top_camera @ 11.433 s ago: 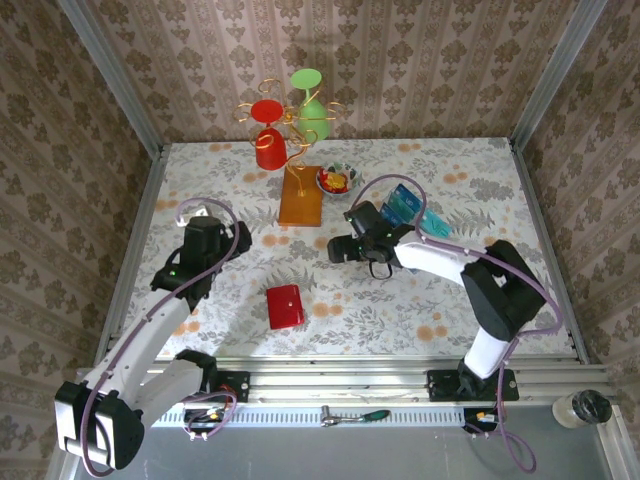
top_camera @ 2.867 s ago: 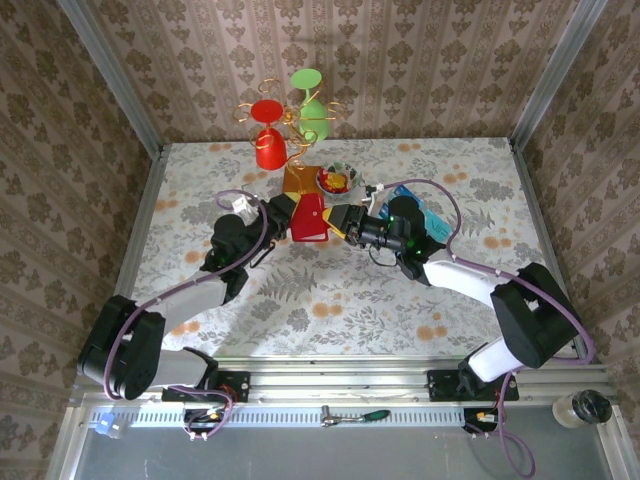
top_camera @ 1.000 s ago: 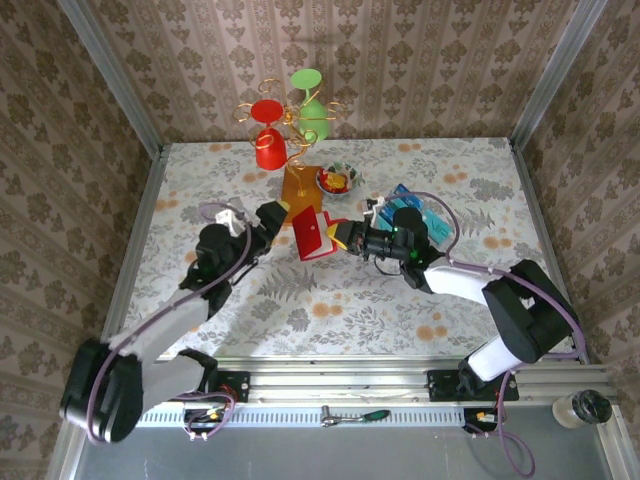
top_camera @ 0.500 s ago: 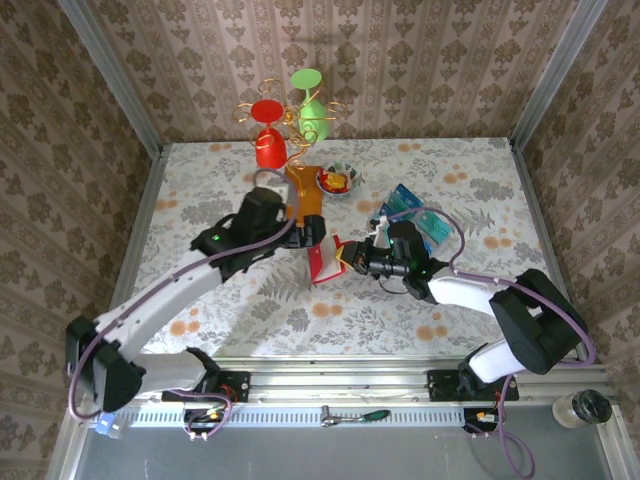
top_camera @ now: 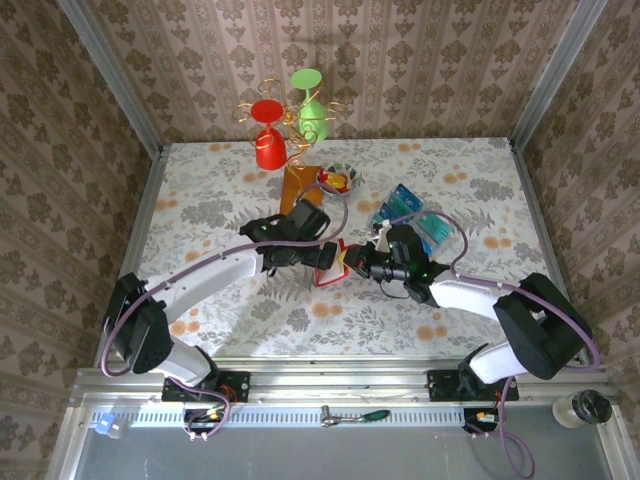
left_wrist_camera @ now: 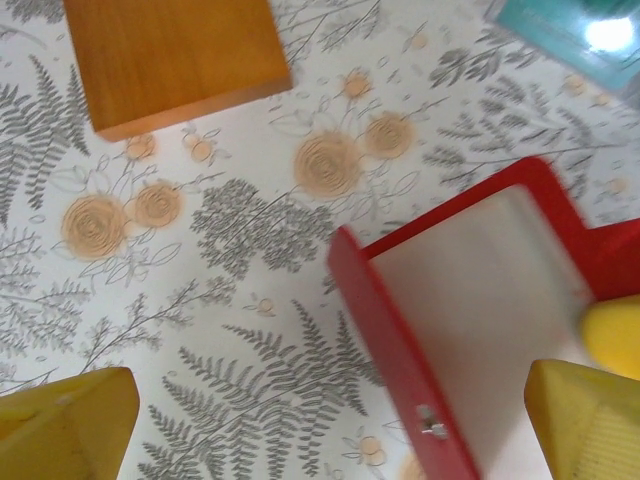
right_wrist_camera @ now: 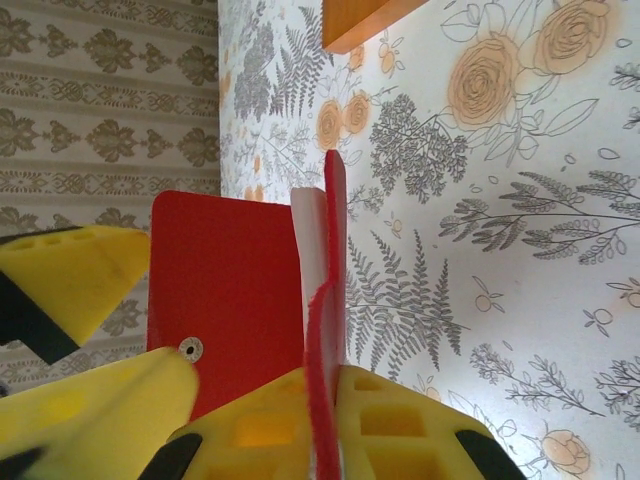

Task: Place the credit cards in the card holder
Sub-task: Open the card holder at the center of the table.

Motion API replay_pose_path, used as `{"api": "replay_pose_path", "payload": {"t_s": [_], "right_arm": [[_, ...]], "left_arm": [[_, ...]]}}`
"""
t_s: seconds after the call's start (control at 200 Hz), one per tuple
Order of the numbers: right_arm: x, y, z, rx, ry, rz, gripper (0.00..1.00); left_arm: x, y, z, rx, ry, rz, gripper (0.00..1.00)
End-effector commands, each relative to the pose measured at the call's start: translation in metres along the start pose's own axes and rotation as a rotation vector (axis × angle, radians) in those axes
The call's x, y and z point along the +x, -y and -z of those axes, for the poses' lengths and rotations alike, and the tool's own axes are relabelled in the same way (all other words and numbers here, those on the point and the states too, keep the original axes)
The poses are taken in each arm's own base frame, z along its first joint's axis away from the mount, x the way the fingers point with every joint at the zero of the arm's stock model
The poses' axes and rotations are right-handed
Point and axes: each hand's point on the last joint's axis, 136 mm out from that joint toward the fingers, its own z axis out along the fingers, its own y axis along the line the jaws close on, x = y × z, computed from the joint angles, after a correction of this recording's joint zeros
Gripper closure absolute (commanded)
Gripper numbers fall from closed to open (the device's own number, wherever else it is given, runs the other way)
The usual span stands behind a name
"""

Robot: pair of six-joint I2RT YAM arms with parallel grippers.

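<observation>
The glossy red card holder (top_camera: 326,266), open like a book with a pale lining, is mid-tabletop (top_camera: 200,200), one flap pinched by the right end effector (top_camera: 350,262). The left end effector (top_camera: 318,250) is spread wide beside it. Teal credit cards (top_camera: 412,216) lie close together to the back right, with an orange stand base (top_camera: 300,188) near behind.

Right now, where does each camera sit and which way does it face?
Top external: above and behind, looking down at the table; both arms.
Left wrist: looks down on the card holder; open left tool's fingers.
Right wrist: looks along the table; right tool shut on card holder.
All share the card holder.
</observation>
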Motion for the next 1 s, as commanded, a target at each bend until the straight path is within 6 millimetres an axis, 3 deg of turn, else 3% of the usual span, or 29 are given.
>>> {"api": "replay_pose_path", "payload": {"t_s": [0.0, 0.255, 0.56, 0.995], "right_arm": [[-0.004, 0.007, 0.006, 0.027, 0.042, 0.019, 1.00], [-0.002, 0.031, 0.009, 0.069, 0.087, -0.021, 1.00], [0.005, 0.049, 0.008, 0.076, 0.168, -0.050, 1.00], [0.028, 0.054, -0.020, 0.067, 0.136, -0.055, 1.00]], "left_arm": [[0.021, -0.023, -0.004, -0.103, -0.033, -0.028, 0.00], [0.055, -0.048, -0.026, -0.195, -0.073, -0.022, 0.00], [0.082, -0.047, -0.057, -0.186, -0.129, -0.017, 0.00], [0.093, -0.050, -0.068, -0.200, -0.149, -0.018, 0.00]]}}
